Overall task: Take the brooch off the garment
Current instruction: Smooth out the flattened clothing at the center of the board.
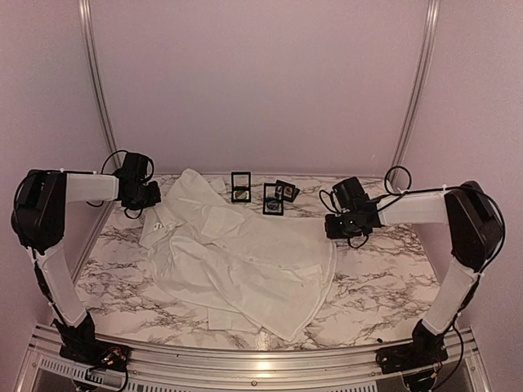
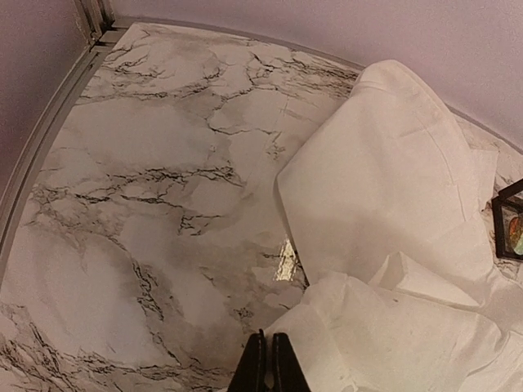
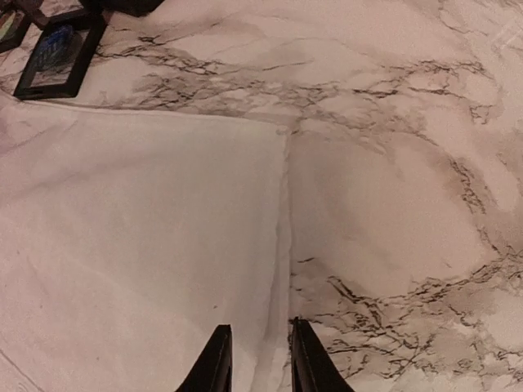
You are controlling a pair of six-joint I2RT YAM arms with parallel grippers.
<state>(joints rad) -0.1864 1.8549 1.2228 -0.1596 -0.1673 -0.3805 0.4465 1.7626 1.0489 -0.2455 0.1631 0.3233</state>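
Your left end effector sits nearest its lens, fingers clenched together with nothing between them, low over the marble worktop and just beside a folded edge of the garment. Your right end effector is released, its fingers standing a little apart and straddling the straight hem, where cloth meets bare marble; it grips nothing.

Moving outward, the overhead view shows the white shirt spread crumpled across the middle of the worktop, with the left arm at its far left corner and the right arm off its right edge. Behind it, by the back wall, stand a few small black cases, apart from the cloth.

You have no brooch to aim at yet: none shows on the visible cloth in any view, so it may be hidden in a fold or too small to make out. Judged from this, the removal is not begun. You need to find the pin, steady the cloth, then pull it free.
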